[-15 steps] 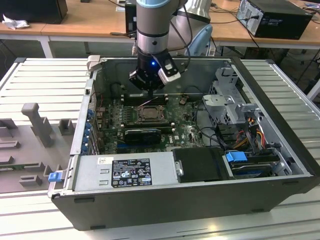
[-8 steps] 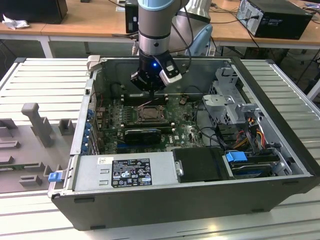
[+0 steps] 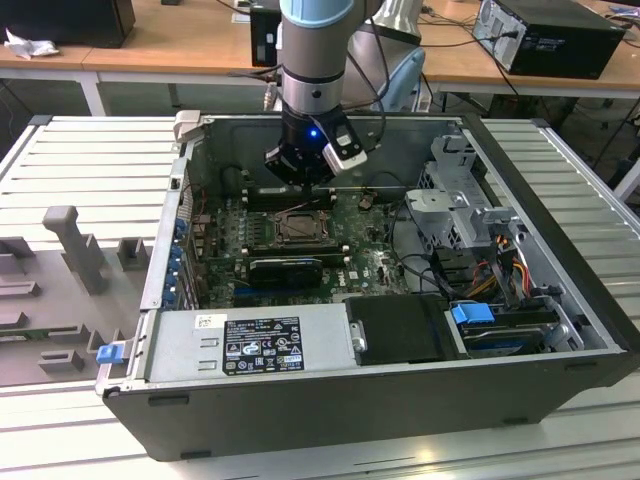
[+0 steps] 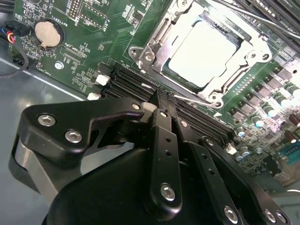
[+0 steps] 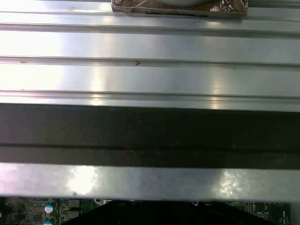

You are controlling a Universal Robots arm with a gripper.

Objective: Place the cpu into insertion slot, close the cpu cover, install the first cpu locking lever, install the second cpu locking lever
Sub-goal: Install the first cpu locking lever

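The cpu lies in the insertion slot, its pale metal top showing through the window of the cpu cover. The silver cover lies flat over the socket. A thin silver locking lever runs along the socket edge closest to my fingertips. My gripper is shut, its black fingers pressed together just above the memory slots and right beside that lever; I cannot tell whether they touch it. In the exterior view the gripper hangs inside the open case, just behind the socket.
Black memory slots flank the socket, and a coin battery sits on the green board. A grey power supply box fills the case front, and a drive cage stands at the exterior view's right. The case wall is close.
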